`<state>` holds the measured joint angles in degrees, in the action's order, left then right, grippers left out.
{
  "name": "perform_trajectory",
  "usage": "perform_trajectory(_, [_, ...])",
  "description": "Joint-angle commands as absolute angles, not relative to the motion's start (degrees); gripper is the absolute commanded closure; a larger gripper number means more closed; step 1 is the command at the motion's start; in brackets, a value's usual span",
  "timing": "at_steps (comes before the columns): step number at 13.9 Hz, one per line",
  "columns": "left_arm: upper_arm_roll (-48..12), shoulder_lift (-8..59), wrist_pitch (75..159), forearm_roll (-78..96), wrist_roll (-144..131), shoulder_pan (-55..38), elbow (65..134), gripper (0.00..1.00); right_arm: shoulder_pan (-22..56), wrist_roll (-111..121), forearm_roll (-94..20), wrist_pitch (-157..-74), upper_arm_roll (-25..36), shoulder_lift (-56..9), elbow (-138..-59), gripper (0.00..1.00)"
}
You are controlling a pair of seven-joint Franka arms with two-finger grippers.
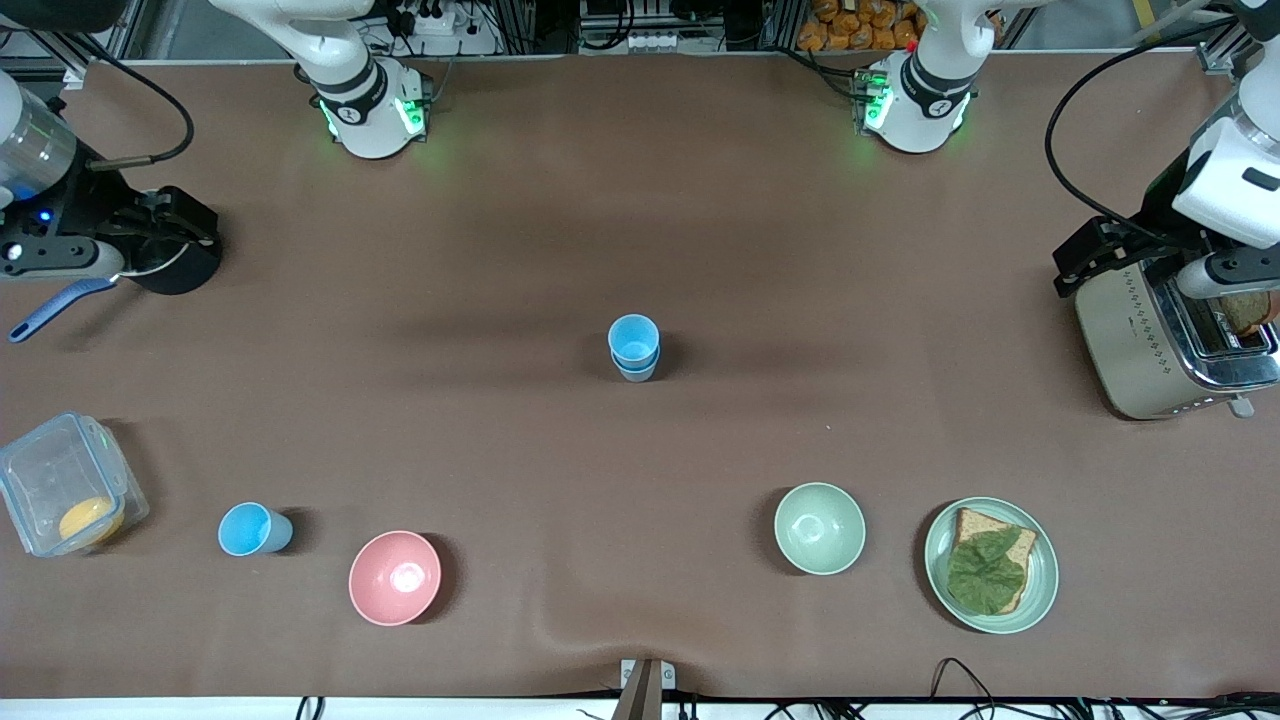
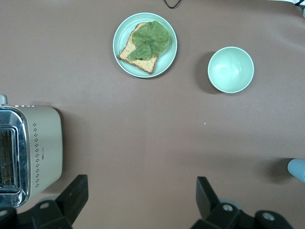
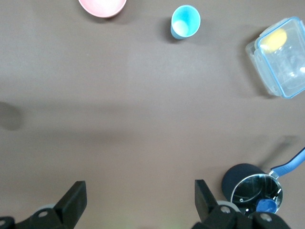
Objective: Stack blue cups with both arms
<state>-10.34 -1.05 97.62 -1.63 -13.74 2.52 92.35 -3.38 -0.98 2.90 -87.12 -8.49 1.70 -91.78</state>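
Note:
Two blue cups [image 1: 634, 347] stand nested in one upright stack at the middle of the table, a bright sky-blue one in a paler grey-blue one. Its edge shows in the left wrist view [image 2: 298, 170]. A third sky-blue cup [image 1: 255, 529] stands alone near the front camera toward the right arm's end, also in the right wrist view [image 3: 185, 21]. My left gripper [image 2: 141, 195] [image 1: 1095, 262] is open and empty, up beside the toaster. My right gripper [image 3: 138, 195] is open and empty, up beside a black pot [image 1: 75, 240].
A pink bowl [image 1: 394, 577] sits beside the lone cup. A pale green bowl [image 1: 819, 528] and a plate of toast with lettuce [image 1: 990, 565] lie toward the left arm's end. A toaster [image 1: 1160, 340], a black pot [image 1: 175, 245] and a clear lidded box [image 1: 62, 485] stand at the table's ends.

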Motion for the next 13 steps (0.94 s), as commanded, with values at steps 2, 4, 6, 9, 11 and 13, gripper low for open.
perform_trajectory(2, [-11.16, -1.49, 97.82, -0.44, -12.66, 2.9, 92.37, 0.0, -5.27, 0.35, 3.69, -87.8, -9.67, 2.29, -92.37, 0.0])
perform_trajectory(4, [-11.16, -1.49, 97.56, -0.53, -12.57, 3.43, 92.11, 0.0, -5.36, 1.83, 3.52, -87.89, -9.67, 2.2, -92.02, 0.0])
perform_trajectory(6, [-10.9, -1.41, 95.2, -0.79, -12.31, 3.43, 90.18, 0.0, -5.71, 7.19, 3.34, -87.89, -9.49, 2.02, -91.67, 0.0])
perform_trajectory(9, [-10.64, -1.14, 91.06, -0.53, -12.22, 3.52, 86.67, 0.0, -5.8, 5.98, 3.25, -87.89, -8.97, 2.02, -91.58, 0.0])
perform_trajectory(11, [-10.46, -1.14, 90.79, -0.53, -12.13, 3.6, 86.49, 0.0, -5.71, 1.96, 3.08, -88.07, -9.05, 2.02, -91.67, 0.0])
perform_trajectory(13, [-10.46, -1.05, 90.79, -0.88, -12.13, 3.52, 86.57, 0.0, -5.71, -0.26, 3.08, -87.54, -9.23, 2.02, -91.76, 0.0])
